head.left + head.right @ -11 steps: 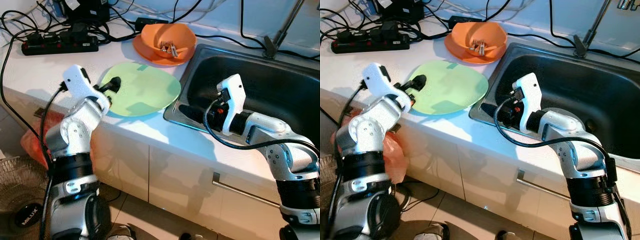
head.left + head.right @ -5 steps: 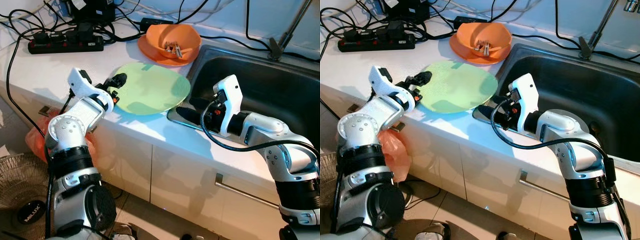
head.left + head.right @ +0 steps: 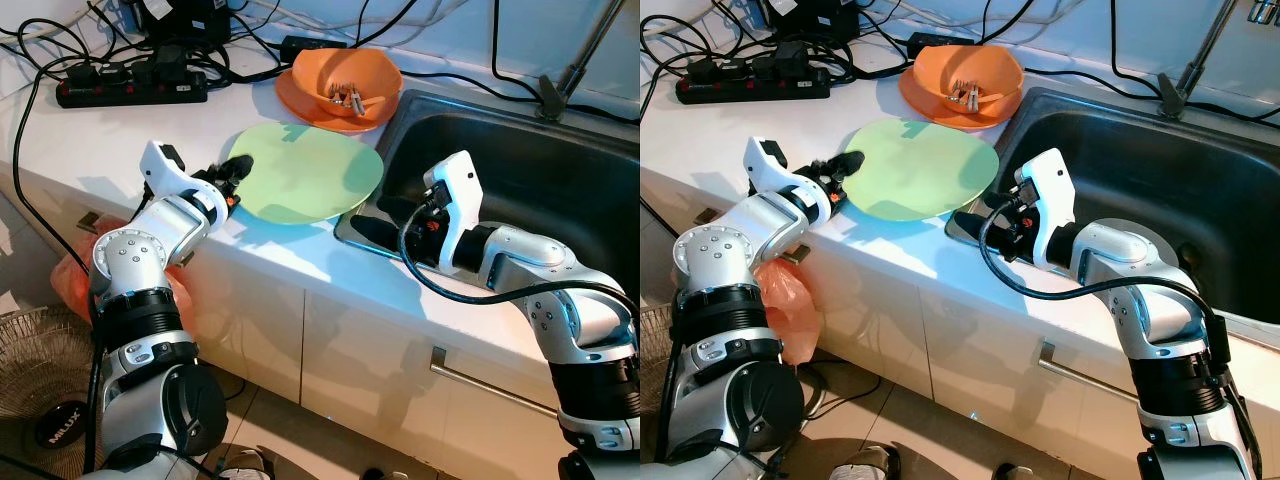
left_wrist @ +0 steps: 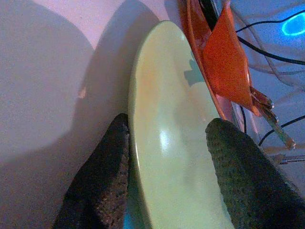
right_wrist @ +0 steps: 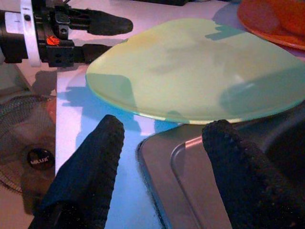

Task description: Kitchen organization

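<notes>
robot gets ready to grab the green plate

the green plate (image 3: 305, 184) lies on the white counter (image 3: 90, 130), its far edge hanging over the sink (image 3: 520, 190) rim. the left gripper (image 3: 232, 174) has its two fingers spread apart around the plate's near edge, not squeezing yet. the right gripper (image 5: 162, 157) waits open by the sink corner. if the fingers slip, the plate could slide into the sink or bump the orange bowl (image 3: 339, 87).
</notes>
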Tool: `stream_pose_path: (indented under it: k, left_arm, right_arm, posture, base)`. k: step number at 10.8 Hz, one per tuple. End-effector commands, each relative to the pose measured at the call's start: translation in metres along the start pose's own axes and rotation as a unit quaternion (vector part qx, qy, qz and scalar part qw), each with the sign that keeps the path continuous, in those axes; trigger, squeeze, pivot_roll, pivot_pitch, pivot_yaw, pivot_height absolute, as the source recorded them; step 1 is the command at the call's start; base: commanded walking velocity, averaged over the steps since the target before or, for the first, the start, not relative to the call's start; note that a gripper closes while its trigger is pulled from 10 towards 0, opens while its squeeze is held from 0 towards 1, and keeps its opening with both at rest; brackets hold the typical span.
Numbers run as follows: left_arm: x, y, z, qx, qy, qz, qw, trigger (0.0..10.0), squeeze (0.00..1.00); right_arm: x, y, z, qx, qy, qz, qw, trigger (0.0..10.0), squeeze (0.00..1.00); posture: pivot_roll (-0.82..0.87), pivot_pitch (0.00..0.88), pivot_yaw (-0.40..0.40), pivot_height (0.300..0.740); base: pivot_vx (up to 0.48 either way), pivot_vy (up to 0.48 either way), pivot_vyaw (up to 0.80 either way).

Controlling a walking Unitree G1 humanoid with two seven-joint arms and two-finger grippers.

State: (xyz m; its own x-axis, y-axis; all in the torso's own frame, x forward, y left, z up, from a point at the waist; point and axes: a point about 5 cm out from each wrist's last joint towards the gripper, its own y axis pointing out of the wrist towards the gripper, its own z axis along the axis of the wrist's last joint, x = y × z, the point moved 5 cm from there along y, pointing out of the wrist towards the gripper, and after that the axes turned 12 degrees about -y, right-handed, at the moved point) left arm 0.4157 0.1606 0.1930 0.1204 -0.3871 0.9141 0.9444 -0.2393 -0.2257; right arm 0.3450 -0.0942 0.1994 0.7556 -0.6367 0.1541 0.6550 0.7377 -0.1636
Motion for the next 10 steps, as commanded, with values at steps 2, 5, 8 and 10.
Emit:
stream_pose_path:
  k: [2, 5, 8, 10]
  left_arm:
    - [-0.007, 0.003, -0.01, -0.025, -0.005, 0.017, 1.0, 0.0, 0.0]
    - [-0.002, 0.002, -0.011, -0.029, -0.01, -0.001, 1.0, 0.0, 0.0]
    - [0.001, 0.0, -0.01, -0.019, -0.017, -0.019, 0.999, 0.0, 0.0]
    - [0.008, -0.002, -0.015, -0.032, -0.019, -0.044, 0.998, 0.0, 0.0]
  right_arm:
    - [0.001, -0.002, -0.001, -0.006, -0.007, -0.004, 1.0, 10.0, 0.0]
    - [0.001, 0.0, -0.003, -0.009, -0.006, -0.004, 1.0, 10.0, 0.0]
    - [0.002, 0.0, -0.004, -0.011, -0.004, -0.005, 1.0, 10.0, 0.0]
    - [0.003, 0.0, -0.005, -0.013, -0.004, -0.007, 1.0, 10.0, 0.0]
  posture:
    - [0.13, 0.103, -0.004, 0.74]
    - [0.14, 0.103, -0.009, 0.74]
    - [0.13, 0.104, -0.01, 0.74]
    - [0.13, 0.102, -0.01, 0.74]
  base:
    - [0.0, 0.0, 0.0]
    - [0.0, 0.0, 0.0]
    - [0.0, 0.0, 0.0]
    - [0.0, 0.0, 0.0]
